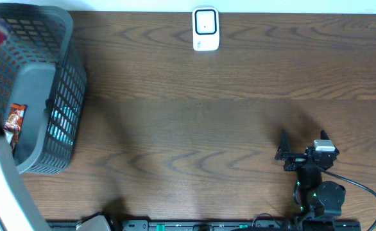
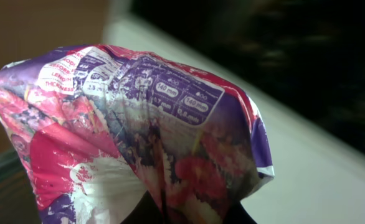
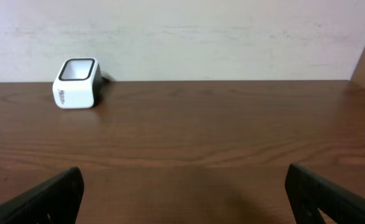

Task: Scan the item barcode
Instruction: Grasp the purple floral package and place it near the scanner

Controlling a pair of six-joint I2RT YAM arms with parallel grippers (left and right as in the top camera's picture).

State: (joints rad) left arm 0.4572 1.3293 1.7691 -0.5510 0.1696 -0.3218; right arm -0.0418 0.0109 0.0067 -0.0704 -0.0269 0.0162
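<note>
The left gripper (image 2: pixel 170 214) pinches a crumpled packet (image 2: pixel 139 130) at far left, probably to carry it to the scanner (image 1: pixel 206 29) at top centre. The right gripper (image 3: pixel 182 199) idles, fingers wide apart.

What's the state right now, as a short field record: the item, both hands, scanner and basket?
item: purple and pink packet, crumpled, filling the left wrist view; no barcode seen on this face
left hand: shut on the purple and pink packet, pinching its lower edge; fingers mostly hidden
right hand: open, empty, low over the table, near right
scanner: white, far edge, centre, apart from both hands
basket: grey, far left, an orange-brown packet inside
</note>
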